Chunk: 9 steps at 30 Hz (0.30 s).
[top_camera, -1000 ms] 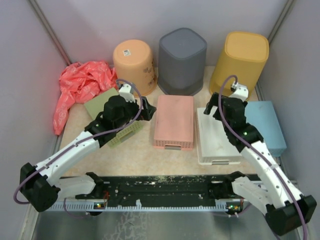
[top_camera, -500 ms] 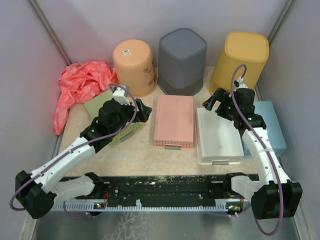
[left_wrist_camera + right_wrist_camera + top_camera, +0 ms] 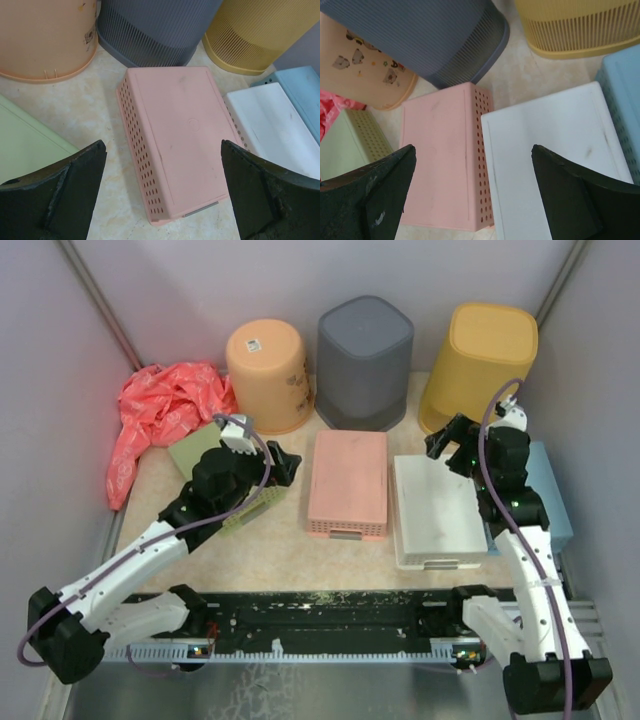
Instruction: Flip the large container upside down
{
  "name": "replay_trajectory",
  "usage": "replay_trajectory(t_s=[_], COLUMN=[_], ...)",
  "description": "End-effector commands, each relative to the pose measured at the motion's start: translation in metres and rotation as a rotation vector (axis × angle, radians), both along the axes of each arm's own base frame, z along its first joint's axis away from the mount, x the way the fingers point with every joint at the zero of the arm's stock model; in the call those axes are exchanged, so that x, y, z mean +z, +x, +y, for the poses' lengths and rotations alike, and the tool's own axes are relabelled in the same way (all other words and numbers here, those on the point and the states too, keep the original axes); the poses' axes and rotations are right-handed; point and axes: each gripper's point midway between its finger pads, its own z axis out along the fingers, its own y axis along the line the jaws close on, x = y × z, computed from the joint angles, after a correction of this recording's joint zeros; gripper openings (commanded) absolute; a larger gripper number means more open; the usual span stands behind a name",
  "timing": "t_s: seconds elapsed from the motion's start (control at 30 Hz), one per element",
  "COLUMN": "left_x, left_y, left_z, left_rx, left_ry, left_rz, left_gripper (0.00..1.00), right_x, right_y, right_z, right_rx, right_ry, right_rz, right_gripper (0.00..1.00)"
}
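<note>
L gripper [image 3: 162,150]: jaws spread wide, holding nothing. It hangs over the left-centre of the table [image 3: 280,550], pointed at the pink basket [image 3: 348,480].
R gripper [image 3: 472,148]: jaws wide too, empty, above the far end of the white basket [image 3: 435,515].
Target (judged): yellow bin [image 3: 485,355], which looks the biggest of the lot. It's in the back right corner, on the table, near the right wall.
Target pose: closed base up, ribbed rim down on the table, per top + R wrist views. Reads as already inverted, so the job's prob. done.
Doubt: task could mean the grey bin [image 3: 365,355] instead; wording doesn't settle it. That one's base-up as well.
Key relation: yellow bin sits just beyond R gripper, slightly to its right, apart, no contact. L gripper is well apart from it, w/ grey bin roughly between.
Nearer side: R, clearly.
Axis: tall axis approx. upright; the top's longer side runs left-right.
Next move (judged): if any flip is left, R gripper reaches fwd to the rim. The wide body likely needs both grippers.
Risk: white basket + blue basket [image 3: 545,490] crowd the bin's foot, leaving little room to tip.
</note>
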Motion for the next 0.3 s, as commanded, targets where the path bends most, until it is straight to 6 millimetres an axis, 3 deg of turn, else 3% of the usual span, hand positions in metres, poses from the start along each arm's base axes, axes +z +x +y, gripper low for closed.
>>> replay_trajectory(t_s=[0.0,0.27], left_x=[0.021,0.024], left_y=[0.003,0.000], left_z=[0.006,0.006], left_rx=[0.020,0.009], left_ry=[-0.023,-0.026], left_rz=[-0.068,-0.078], left_gripper=[1.00,1.00], right_x=[0.035,0.046], right_y=[0.000,-0.011], right_z=[-0.020,-0.026], right_rx=[-0.109,-0.140], right_ry=[-0.029,-0.019], right_rz=[-0.147,-0.234], right_gripper=[0.98,0.98])
